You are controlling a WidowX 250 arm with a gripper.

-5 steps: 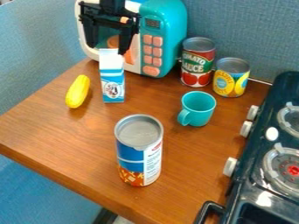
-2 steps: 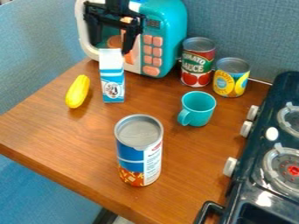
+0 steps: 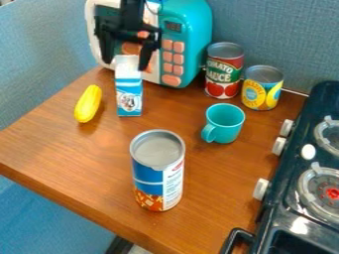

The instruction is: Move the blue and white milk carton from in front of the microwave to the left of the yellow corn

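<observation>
1. Since the last frame my hand has come down a little, and the top of the blue-and-white carton has shifted slightly to the right.
2. I have the hand's two fingers apart, one on each side of the carton's top as I see it; I can't tell whether either touches it.
3. The carton stands on the far left part of the wooden worktop, in front of the teal and white toy microwave.
4. To its left I see a yellow toy vegetable lying on the worktop.
5. Right of the microwave stand a red-labelled can and, just beside it, a shorter yellow can.
6. Nearer than those cans is a teal cup, upright, its handle towards the left.
7. A tall blue can stands nearest me, and a dark toy stove runs along the right.
</observation>
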